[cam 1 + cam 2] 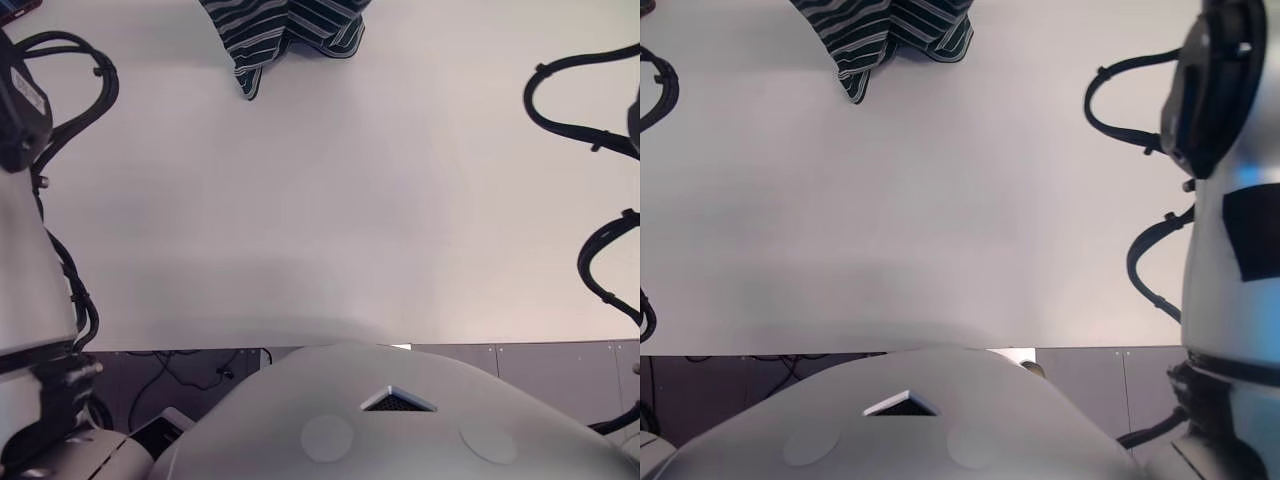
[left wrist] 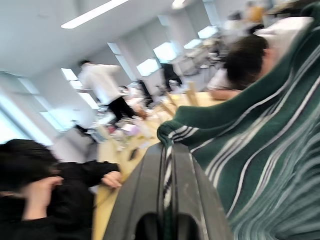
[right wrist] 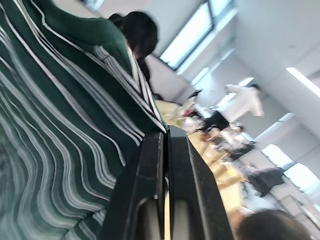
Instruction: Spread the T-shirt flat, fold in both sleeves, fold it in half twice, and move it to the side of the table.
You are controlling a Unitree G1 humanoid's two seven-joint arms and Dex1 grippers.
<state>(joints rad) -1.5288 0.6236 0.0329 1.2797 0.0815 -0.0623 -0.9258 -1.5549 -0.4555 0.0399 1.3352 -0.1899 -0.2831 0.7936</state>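
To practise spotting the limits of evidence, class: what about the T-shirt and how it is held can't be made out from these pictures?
1. Head views: the top edge cuts off the T-shirt above its hanging lower folds, so sleeves and overall shape are unknown.
2. Left wrist view: which part of the shirt the left gripper pinches in its jaws; blur and close cloth hide it.
3. Right wrist view: the same for the right gripper.

White table (image 1: 300,200); ceiling strip light (image 2: 92,13) overhead; bright windows (image 3: 192,34) beyond.
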